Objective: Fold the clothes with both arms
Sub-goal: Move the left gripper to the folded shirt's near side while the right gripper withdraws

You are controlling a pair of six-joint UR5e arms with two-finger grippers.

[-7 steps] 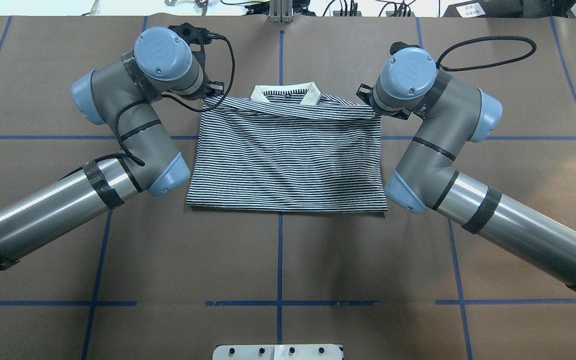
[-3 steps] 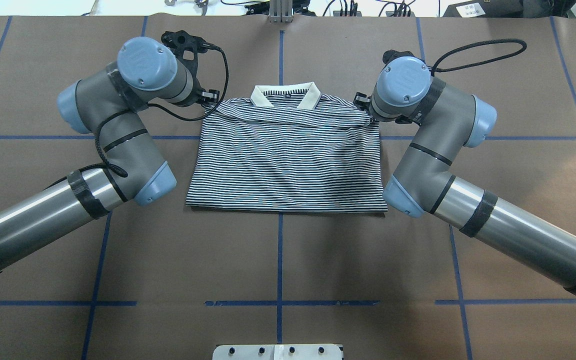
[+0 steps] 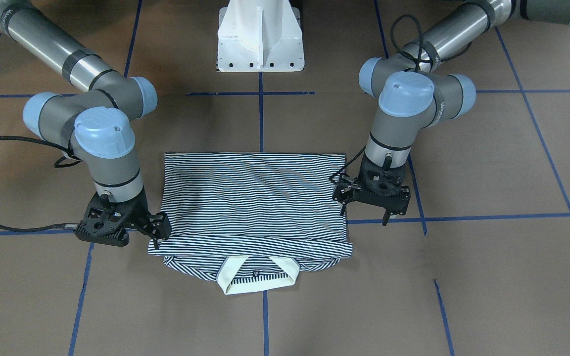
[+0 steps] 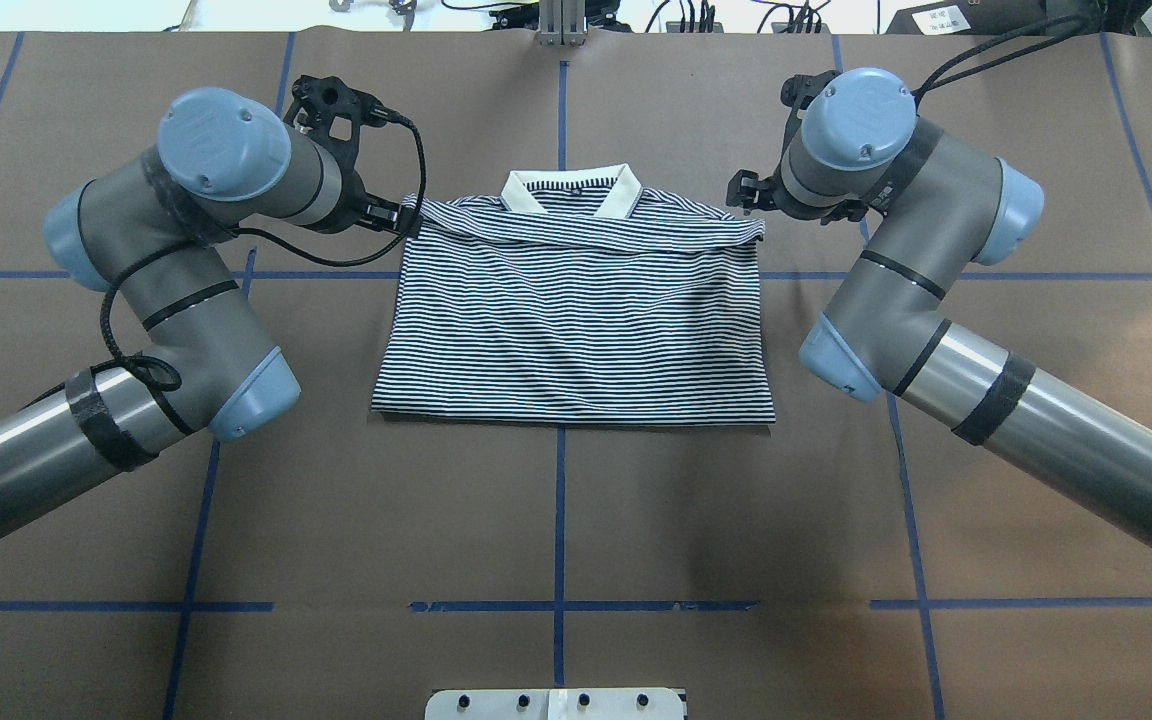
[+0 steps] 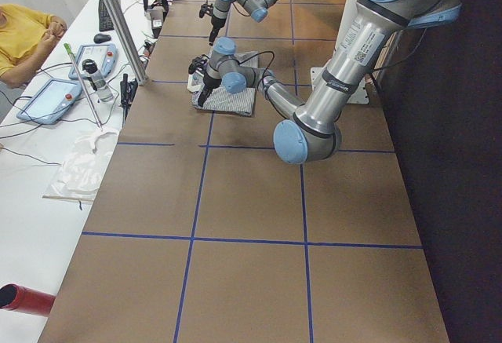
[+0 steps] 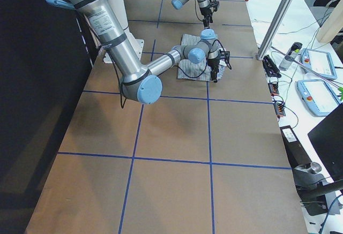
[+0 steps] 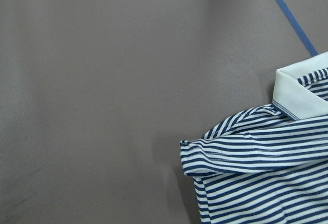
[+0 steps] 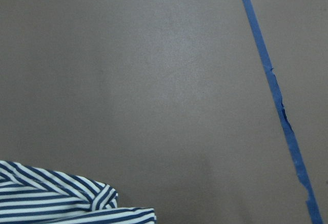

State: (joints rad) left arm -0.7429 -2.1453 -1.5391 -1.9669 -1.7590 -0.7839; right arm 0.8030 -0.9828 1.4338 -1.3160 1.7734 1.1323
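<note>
Brown tbl [image 4: 386, 520]: 1 polo shirt [image 4: 576, 320] (folded), 2 arms [image 4: 176, 300], L gripper [image 3: 364, 215] & R gripper [image 4: 748, 190] spread, empty.

One striped polo shirt [image 4: 576, 320] and one bench [image 4: 576, 520]. Two arms: the left arm [image 4: 176, 290] and the right arm [image 4: 896, 290]. Two claws: the left claw [image 3: 364, 215] and the right claw [image 3: 154, 230]. One white pedestal base [image 3: 260, 39] at the bench's robot-side edge. Beyond the opposite edge, one person [image 5: 23, 37] and two tablets, the nearer tablet [image 5: 47, 101] and the farther tablet [image 5: 98, 54].

Elbow-bent left arm [image 4: 171, 300] and right arm [image 4: 896, 290], wrists down; left hand [image 3: 365, 211] and right hand [image 3: 136, 231] low, both opened wide
</note>
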